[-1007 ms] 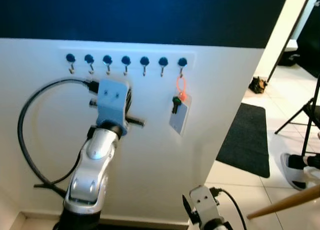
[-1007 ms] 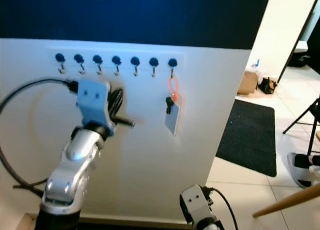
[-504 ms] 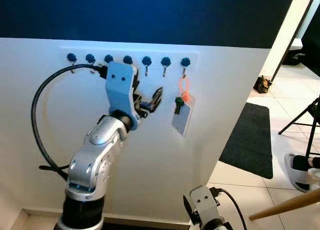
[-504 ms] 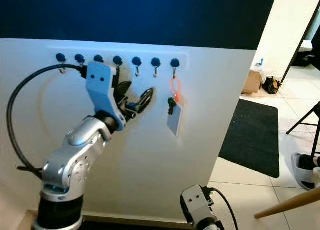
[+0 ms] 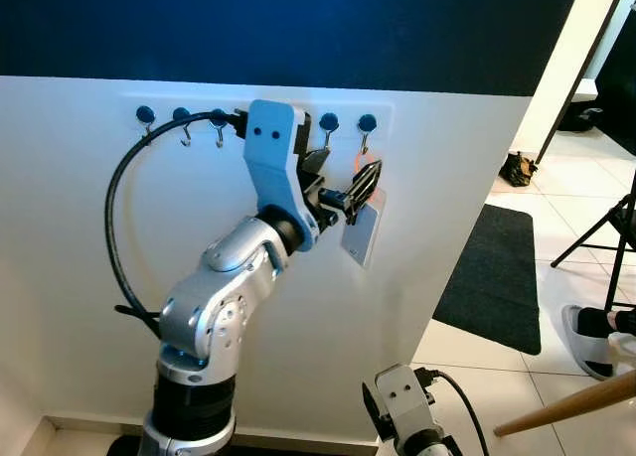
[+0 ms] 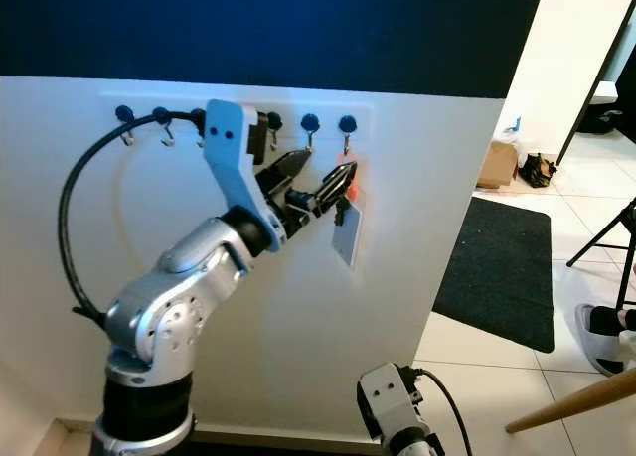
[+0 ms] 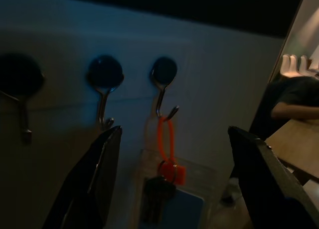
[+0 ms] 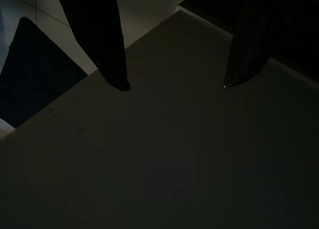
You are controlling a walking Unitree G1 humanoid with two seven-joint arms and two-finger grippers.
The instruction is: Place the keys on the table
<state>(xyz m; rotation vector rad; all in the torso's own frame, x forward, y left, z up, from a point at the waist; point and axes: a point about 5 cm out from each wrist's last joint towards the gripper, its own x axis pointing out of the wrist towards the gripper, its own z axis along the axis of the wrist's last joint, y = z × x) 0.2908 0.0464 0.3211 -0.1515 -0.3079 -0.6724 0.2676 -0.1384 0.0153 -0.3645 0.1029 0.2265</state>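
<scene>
The left gripper [image 5: 343, 178] is raised to the wall [image 5: 89, 237], fingers spread wide and holding nothing. The keys [image 7: 155, 198] hang between its fingertips on an orange loop [image 7: 163, 139] from the last hook [image 7: 164, 84], beside a clear tag [image 5: 361, 232]; no writing is readable. The right gripper [image 8: 174, 84] hangs idle, fingers parted.

An orange loop [image 7: 166, 139] and orange tag hold dark keys [image 7: 155, 198] against a pale blue card [image 5: 363, 229], hanging from a silver hook with a dark blue knob [image 5: 367, 124] on the white wall [image 5: 79, 267] below a navy band [image 5: 298, 29], beside the silver left arm's light blue wrist housing [image 5: 273, 158].
</scene>
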